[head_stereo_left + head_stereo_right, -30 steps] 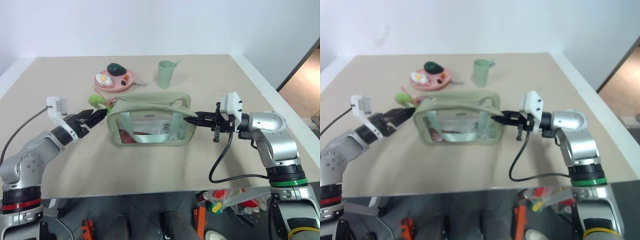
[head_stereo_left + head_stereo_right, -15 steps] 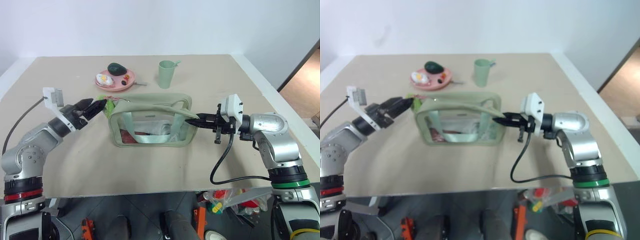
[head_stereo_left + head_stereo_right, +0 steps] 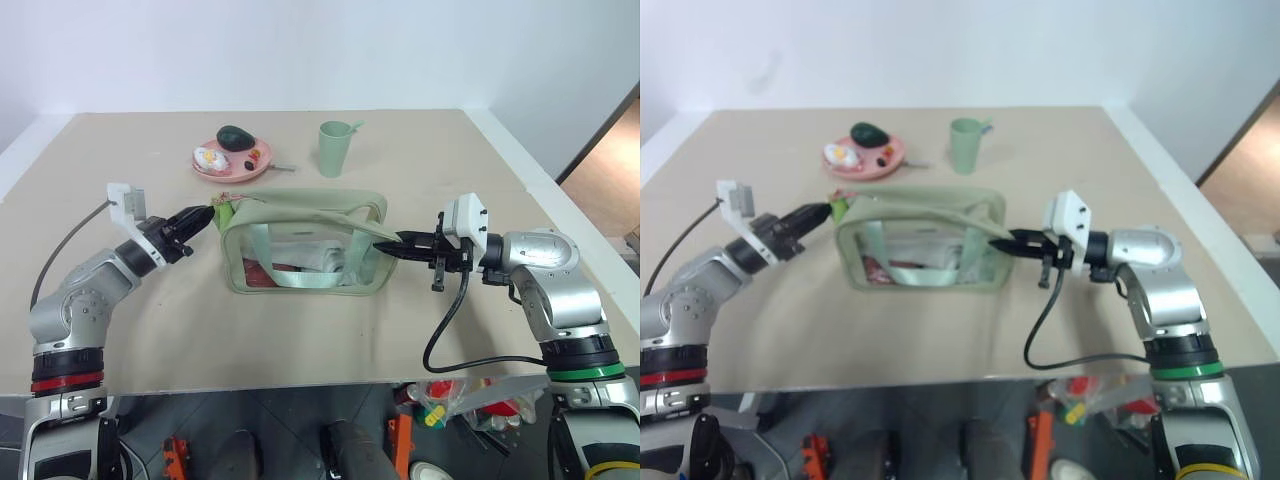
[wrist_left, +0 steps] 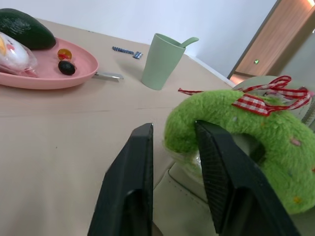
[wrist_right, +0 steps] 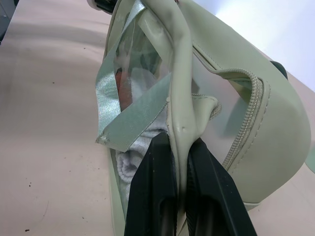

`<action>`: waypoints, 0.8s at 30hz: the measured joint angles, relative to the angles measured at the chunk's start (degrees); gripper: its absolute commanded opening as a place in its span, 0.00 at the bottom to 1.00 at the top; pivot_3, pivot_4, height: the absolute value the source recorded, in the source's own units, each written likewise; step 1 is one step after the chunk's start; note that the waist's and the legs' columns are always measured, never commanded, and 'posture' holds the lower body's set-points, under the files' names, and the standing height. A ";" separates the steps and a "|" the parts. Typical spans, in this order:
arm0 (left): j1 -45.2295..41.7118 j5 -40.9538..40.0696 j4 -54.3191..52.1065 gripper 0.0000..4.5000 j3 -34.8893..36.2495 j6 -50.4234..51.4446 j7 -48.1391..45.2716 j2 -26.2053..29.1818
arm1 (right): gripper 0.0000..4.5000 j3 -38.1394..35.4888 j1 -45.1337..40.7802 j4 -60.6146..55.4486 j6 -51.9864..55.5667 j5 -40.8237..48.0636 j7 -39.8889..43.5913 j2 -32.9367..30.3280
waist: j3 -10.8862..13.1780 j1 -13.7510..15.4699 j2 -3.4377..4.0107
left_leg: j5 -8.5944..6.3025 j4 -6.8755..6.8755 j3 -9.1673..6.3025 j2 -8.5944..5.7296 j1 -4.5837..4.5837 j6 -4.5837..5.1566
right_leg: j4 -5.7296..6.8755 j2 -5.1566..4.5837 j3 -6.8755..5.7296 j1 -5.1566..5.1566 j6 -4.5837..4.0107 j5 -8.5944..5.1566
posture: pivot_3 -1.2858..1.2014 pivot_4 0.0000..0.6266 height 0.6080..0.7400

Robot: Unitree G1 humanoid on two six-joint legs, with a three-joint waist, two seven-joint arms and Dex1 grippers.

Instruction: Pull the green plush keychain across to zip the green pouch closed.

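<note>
A two-armed robot is working on the green pouch (image 3: pixel 303 243) sitting near the middle of a tan worktop (image 3: pixel 300 340), its zipper not yet drawn across. A second ago the left gripper (image 3: pixel 205 214) was hanging wide open short of the green plush keychain (image 4: pixel 246 137); now its fingers are closing in, one of them lying in front of the plush at the pouch's left end while the other is beside it over the worktop, so the plush is not yet pinched. That means the grab is not yet complete and the pull across has to wait. The right gripper (image 3: pixel 393 245) is staying where it was, its fingers clamped tight on the pale edge at the pouch's right end, bracing the pouch against the coming tug. Toward the far edge of the worktop, a pink plate (image 3: pixel 215 172) is carrying a dark avocado (image 3: pixel 235 137) and other toy food, and a pale green cup (image 3: pixel 333 149) with a spoon in it is standing just to its right. A plain white wall is rising behind the worktop, and a strip of wooden flooring is showing past its right edge.
</note>
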 measured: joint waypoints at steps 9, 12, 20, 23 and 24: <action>0.18 0.50 -0.18 0.01 -0.13 1.43 -0.66 0.26 | 0.00 0.00 -0.01 0.15 -0.82 -0.32 0.04 -0.02 | 0.00 0.01 0.00 | 0.00 0.00 -0.01 -0.01 0.00 0.00 | 0.00 -0.01 -0.01 0.00 0.01 -0.01 | 0.52 0.24 1.00; 0.27 0.46 -0.26 0.01 -0.19 2.05 -1.08 0.71 | 0.00 0.00 -0.01 0.17 -1.15 -0.42 0.07 -0.02 | 0.00 0.01 0.00 | 0.00 0.00 -0.01 -0.01 0.00 0.00 | 0.00 -0.01 -0.01 0.00 0.01 -0.01 | 0.52 0.24 1.00; 1.96 0.06 -2.38 0.58 0.46 5.20 -1.11 2.96 | 0.00 0.00 0.01 0.17 -1.23 -0.44 0.02 -0.02 | 0.00 0.00 0.00 | 0.00 0.00 -0.02 -0.01 -0.01 0.00 | 0.00 -0.02 -0.01 -0.01 0.01 -0.01 | 0.52 0.24 1.00; 1.92 0.16 -3.29 0.71 0.40 5.09 -2.29 4.58 | 0.00 0.01 0.05 0.17 -1.22 -0.46 0.02 -0.02 | 0.00 -0.03 0.00 | 0.00 -0.01 -0.02 -0.01 0.00 0.00 | 0.00 -0.01 -0.01 -0.01 0.01 -0.01 | 0.52 0.24 1.00; 1.80 0.43 -3.40 0.71 0.37 4.75 -2.53 4.80 | 0.00 0.00 0.05 0.17 -1.22 -0.50 -0.02 -0.02 | 0.00 -0.01 0.00 | 0.00 -0.01 -0.02 -0.01 0.01 0.00 | 0.00 -0.01 -0.01 -0.01 0.00 -0.02 | 0.52 0.24 1.00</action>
